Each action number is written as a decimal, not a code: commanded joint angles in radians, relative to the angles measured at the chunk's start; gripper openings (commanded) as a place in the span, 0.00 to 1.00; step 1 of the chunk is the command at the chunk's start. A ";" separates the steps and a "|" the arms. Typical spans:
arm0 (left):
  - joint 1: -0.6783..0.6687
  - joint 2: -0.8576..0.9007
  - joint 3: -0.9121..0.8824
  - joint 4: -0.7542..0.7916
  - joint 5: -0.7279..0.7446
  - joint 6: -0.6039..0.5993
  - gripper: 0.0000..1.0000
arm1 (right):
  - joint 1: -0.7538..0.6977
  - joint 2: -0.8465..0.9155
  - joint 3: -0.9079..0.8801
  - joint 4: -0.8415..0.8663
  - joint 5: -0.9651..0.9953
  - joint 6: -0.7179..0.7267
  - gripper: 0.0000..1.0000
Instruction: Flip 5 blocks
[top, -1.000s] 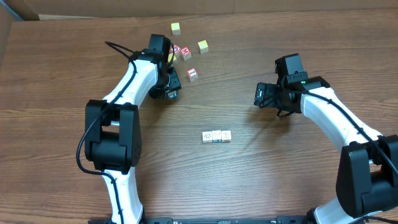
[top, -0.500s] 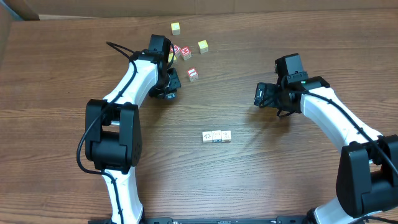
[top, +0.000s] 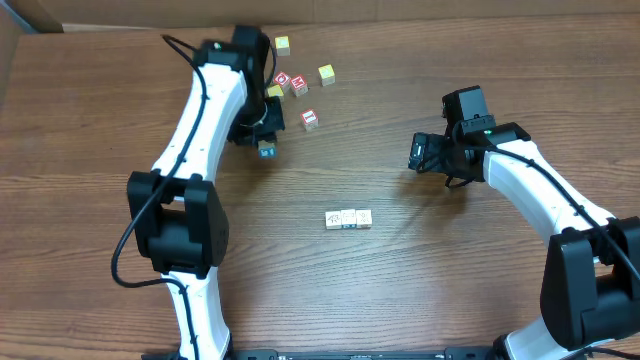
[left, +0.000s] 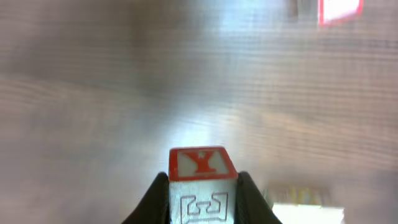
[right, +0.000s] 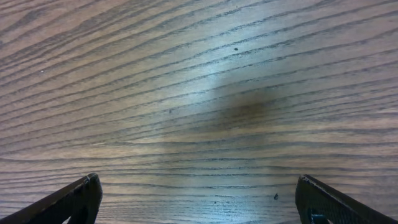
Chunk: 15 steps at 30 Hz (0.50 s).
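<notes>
My left gripper (top: 266, 147) is shut on a small block (left: 202, 165), held above the wood table (top: 120, 230). The block's upper face is white with a red border and a red letter; its near face is pale with a dark line drawing. Both black fingers (left: 251, 200) press its sides. Three pale blocks (top: 348, 218) lie in a row at the table's middle. A red-bordered white block (top: 310, 119) lies just right of the left gripper. My right gripper (top: 417, 154) hovers open at centre right, with only bare wood between its fingers (right: 78, 200).
Two red-faced cubes (top: 291, 83) and yellow-faced cubes (top: 326, 74) (top: 283, 44) lie scattered at the back, close to the left arm's wrist. A red-edged cube (left: 340, 10) shows blurred at the top right of the left wrist view.
My left gripper has shut on the block and raised it off the table, and the left arm has moved up. The right arm has not moved.
</notes>
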 joint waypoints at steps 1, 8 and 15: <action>-0.011 0.000 0.097 -0.117 0.026 0.031 0.11 | 0.001 -0.007 0.014 0.003 0.009 -0.007 1.00; -0.041 0.001 0.073 -0.237 0.095 0.056 0.09 | 0.001 -0.007 0.014 0.003 0.009 -0.007 1.00; -0.094 0.002 -0.052 -0.228 0.121 0.041 0.11 | 0.001 -0.007 0.014 0.003 0.009 -0.007 1.00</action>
